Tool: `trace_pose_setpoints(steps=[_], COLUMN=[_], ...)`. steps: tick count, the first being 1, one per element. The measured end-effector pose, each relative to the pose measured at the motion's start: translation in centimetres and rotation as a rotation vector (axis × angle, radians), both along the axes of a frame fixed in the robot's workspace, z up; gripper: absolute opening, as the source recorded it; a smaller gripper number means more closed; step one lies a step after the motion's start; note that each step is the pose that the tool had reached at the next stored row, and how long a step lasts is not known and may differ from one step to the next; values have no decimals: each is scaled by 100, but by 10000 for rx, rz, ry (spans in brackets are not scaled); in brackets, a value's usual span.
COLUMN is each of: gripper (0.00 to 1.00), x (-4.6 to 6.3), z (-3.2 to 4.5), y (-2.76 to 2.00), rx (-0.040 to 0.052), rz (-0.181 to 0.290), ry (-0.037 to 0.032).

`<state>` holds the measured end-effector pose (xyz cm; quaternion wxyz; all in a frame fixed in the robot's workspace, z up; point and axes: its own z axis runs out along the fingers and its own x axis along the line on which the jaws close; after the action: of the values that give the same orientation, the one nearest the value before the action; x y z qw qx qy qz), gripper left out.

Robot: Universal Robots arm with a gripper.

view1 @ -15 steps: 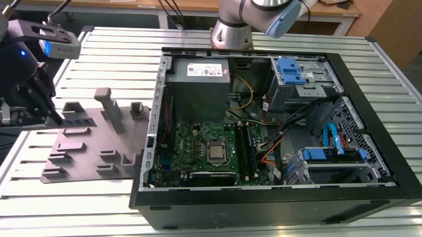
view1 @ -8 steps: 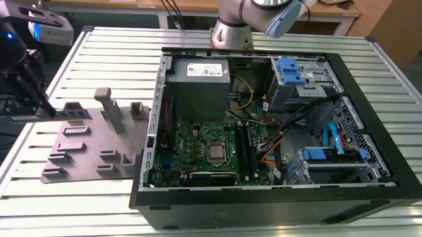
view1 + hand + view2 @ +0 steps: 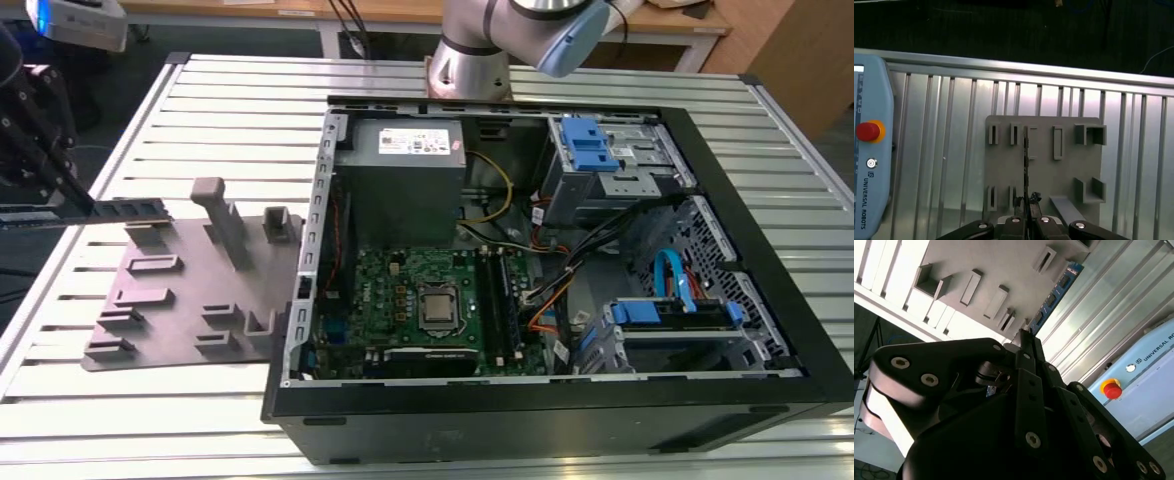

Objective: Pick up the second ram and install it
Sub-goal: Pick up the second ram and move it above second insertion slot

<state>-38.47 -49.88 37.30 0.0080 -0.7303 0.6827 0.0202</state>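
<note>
Contact is the hard part for you to read. In the exterior view the gripper is cut off at the picture's edge, and its dark fingers cover the near end of the second ram. In the second wrist view the black linkage hides that clamped end too, but you can see the fingers drawn together on the stick where they converge. The claw is clamped on the ram.

That view gives you the stick's broad face with its chips. The first wrist view gives you its thin edge, a dark line running out from the gripper over the grey fixture plate.

The exterior view gives you the open computer case with the green motherboard, well apart from the gripper.

The ram appears lifted clear of the plate's holders. Its long axis lies roughly level, with the free end pointing toward the exterior view's right, toward the case. The teach pendant lies on the ribbed table near the plate.
</note>
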Motion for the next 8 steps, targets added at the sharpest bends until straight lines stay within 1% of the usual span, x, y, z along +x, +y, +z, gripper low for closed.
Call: trace_pose_setpoints(steps=[2,3,8], gripper=[11,11,11], x=[0,0,1], z=[36,40,42], y=[0,0,0], rx=[11,24,33], rz=[0,0,0], ry=[0,-2,0])
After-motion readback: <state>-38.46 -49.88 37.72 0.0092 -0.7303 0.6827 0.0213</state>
